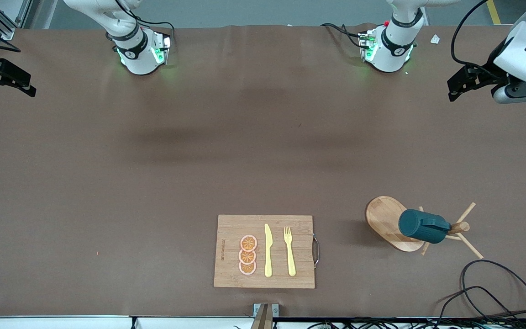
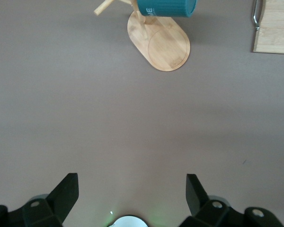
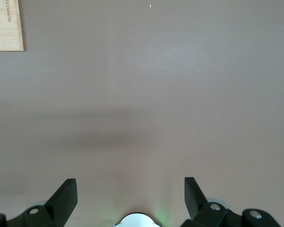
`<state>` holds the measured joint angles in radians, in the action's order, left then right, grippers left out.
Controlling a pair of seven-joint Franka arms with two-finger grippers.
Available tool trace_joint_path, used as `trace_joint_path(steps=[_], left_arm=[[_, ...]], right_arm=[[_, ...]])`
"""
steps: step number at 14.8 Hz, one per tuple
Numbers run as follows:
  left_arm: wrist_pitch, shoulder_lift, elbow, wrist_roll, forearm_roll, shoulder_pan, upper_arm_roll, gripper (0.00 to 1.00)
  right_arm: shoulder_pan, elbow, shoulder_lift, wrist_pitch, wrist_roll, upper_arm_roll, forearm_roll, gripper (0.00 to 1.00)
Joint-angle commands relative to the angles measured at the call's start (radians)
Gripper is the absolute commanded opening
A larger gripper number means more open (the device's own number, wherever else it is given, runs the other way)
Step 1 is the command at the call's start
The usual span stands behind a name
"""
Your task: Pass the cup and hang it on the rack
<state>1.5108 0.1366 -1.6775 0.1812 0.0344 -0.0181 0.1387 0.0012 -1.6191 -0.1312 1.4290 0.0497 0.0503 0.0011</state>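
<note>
The dark teal cup hangs on a peg of the wooden rack, which stands toward the left arm's end of the table, near the front camera. The left wrist view shows the cup above the rack's oval base. My left gripper is open and empty, high over the table's edge at the left arm's end; its fingers stand wide apart. My right gripper is open and empty over the edge at the right arm's end, and its own wrist view shows the right gripper above bare table.
A wooden cutting board lies near the front edge with orange slices, a yellow knife and a yellow fork. Its corner shows in the right wrist view. Black cables lie near the rack.
</note>
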Motion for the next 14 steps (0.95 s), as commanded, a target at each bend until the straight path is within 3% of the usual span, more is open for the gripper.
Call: trace_joint_path(steps=[1,14], left_arm=[[0.009,0.02,-0.005,-0.037,-0.018,0.001,-0.002,1.0],[-0.02,-0.011,0.055,-0.057,-0.051,0.003,-0.004,1.0]], right_arm=[[-0.004,-0.012,-0.018,0.002,0.002,-0.001,0.01,1.0],[-0.003,-0.013,-0.018,0.001,0.002,-0.001,0.011,1.0]])
